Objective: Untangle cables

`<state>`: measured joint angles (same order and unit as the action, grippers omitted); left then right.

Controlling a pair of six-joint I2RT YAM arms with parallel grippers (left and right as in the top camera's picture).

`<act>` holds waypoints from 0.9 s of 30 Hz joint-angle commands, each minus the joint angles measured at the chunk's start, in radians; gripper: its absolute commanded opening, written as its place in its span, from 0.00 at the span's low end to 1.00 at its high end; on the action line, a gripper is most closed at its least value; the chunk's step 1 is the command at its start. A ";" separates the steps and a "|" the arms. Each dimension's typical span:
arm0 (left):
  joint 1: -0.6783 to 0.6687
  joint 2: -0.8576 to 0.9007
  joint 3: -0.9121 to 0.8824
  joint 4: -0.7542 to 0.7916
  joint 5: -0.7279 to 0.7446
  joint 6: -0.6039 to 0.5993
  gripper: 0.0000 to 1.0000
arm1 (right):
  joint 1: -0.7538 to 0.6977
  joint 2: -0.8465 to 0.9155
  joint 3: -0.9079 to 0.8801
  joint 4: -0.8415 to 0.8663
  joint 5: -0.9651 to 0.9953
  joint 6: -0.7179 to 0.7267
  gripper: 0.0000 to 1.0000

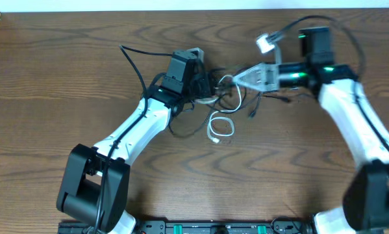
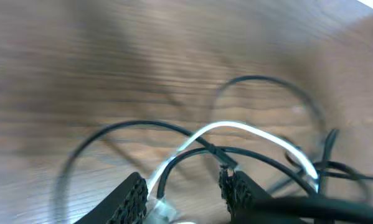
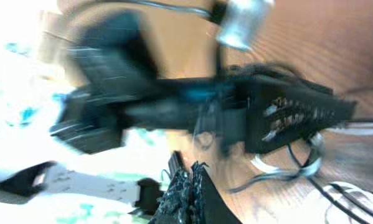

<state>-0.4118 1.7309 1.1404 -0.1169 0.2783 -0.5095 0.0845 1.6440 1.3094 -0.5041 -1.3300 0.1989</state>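
Observation:
The cables (image 1: 236, 94) form a small black and white tangle at the table's middle. One white cable (image 1: 221, 127) lies coiled just in front of it, and a black cord (image 1: 134, 64) trails off to the right. My left gripper (image 1: 204, 83) sits at the tangle's left edge. Its jaws (image 2: 185, 193) stand apart, with a white cable (image 2: 236, 129) and a black cable (image 2: 180, 158) running between them; a pale plug touches the left pad (image 2: 135, 194). My right gripper (image 1: 236, 78) points at the tangle from the right, its jaws (image 3: 190, 182) pressed together. Whether a strand is pinched there, I cannot tell.
A white camera with a dark cord is mounted above the right gripper. The left arm's black gripper (image 3: 286, 115) fills the right wrist view, close ahead. Bare wood table (image 1: 64, 78) spreads to the left and front.

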 commanded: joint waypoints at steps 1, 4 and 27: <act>0.051 0.012 -0.007 -0.017 -0.085 -0.024 0.44 | -0.094 -0.133 0.007 0.001 -0.099 0.016 0.01; 0.055 0.012 -0.007 -0.023 -0.086 -0.024 0.44 | -0.171 -0.194 0.007 -0.006 -0.104 0.033 0.01; 0.068 0.012 -0.007 -0.113 -0.089 -0.008 0.44 | 0.106 -0.131 0.003 -0.187 0.649 0.014 0.54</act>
<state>-0.3557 1.7367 1.1404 -0.2161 0.2031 -0.5262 0.1265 1.4712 1.3117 -0.7010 -0.8688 0.2035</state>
